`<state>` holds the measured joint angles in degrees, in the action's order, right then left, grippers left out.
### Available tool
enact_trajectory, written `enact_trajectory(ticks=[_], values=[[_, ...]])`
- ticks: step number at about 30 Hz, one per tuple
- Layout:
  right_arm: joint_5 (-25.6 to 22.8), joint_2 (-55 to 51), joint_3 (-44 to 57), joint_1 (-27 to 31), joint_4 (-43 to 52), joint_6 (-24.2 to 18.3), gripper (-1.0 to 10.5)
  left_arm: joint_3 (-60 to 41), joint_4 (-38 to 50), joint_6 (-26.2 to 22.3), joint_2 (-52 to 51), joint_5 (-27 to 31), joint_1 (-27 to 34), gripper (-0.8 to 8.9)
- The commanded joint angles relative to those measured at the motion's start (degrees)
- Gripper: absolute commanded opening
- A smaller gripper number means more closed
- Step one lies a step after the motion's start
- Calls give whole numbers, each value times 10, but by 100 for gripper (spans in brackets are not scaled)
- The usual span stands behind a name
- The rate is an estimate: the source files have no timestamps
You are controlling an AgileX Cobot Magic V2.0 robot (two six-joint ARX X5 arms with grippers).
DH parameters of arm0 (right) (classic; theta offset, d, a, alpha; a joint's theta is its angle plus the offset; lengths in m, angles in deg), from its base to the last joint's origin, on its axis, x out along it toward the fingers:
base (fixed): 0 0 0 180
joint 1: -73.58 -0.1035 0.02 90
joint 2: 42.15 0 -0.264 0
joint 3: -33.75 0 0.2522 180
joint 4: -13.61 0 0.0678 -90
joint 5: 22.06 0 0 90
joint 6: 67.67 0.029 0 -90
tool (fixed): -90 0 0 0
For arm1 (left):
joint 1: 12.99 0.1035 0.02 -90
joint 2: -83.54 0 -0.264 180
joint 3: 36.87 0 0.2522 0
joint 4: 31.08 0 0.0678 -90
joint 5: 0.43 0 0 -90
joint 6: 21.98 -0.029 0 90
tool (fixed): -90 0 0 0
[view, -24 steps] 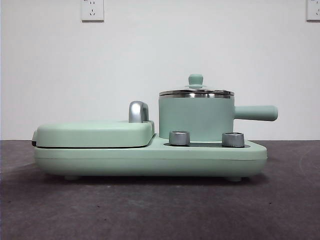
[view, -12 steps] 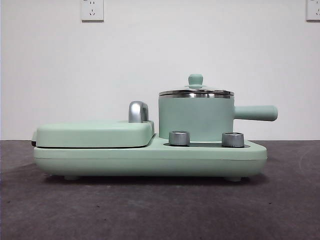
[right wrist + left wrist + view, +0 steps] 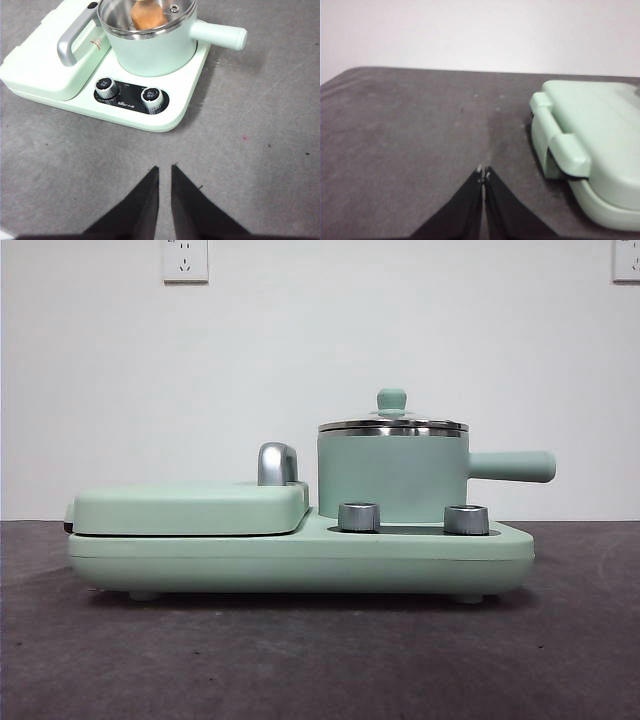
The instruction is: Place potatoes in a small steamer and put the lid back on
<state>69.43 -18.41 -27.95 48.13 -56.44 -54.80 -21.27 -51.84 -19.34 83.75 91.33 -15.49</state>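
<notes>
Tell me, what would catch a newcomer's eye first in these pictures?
The mint-green small steamer stands on the right of a matching cooker base, its glass lid on top. Through the lid, the right wrist view shows an orange-brown potato inside. Two steel dials sit in front of it.

steamer point(image 3: 392, 478): matt mint enamel, shiny steel rim | lid point(image 3: 392, 424): clear glass, polished steel edge | potato point(image 3: 148, 16): matt, cracked skin | knobs point(image 3: 106, 86): ribbed metal | table point(image 3: 260, 125): rough grey cloth
</notes>
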Motion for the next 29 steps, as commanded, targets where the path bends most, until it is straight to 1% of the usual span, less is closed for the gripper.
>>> enact_trajectory(ticks=[1, 13, 14, 15, 17, 18, 20, 21, 23, 24, 26, 29], values=[[0, 1, -4, -3, 6, -4, 35, -11, 6, 7, -1, 2, 6, 6], [0, 1, -4, -3, 7, -4, 35, -11, 6, 7, 0, 2, 7, 6], [-1, 1, -4, -3, 13, -14, 35, -11, 6, 7, 0, 2, 7, 6], [-14, 1, -4, -2, 22, -48, 35, -11, 6, 7, 0, 2, 7, 6], [-30, -8, 0, 8, 34, -85, 35, -11, 6, 7, 0, 2, 7, 6], [-35, -16, 12, 20, 56, -104, 35, -11, 6, 7, 0, 2, 7, 6], [-31, -38, 52, 52, 108, -120, 35, -11, 6, 7, 0, 2, 7, 6], [-26, -57, 94, 79, 151, -119, 35, -11, 6, 7, 0, 2, 7, 6], [-17, -85, 154, 110, 204, -111, 35, -11, 6, 7, 0, 2, 7, 6], [-8, -106, 202, 131, 246, -112, 35, -11, 6, 7, 0, 2, 7, 6], [1, -126, 255, 151, 292, -120, 35, -11, 6, 7, 0, 2, 7, 6], [2, -157, 340, 180, 359, -132, 35, -11, 6, 7, 0, 2, 7, 6]])
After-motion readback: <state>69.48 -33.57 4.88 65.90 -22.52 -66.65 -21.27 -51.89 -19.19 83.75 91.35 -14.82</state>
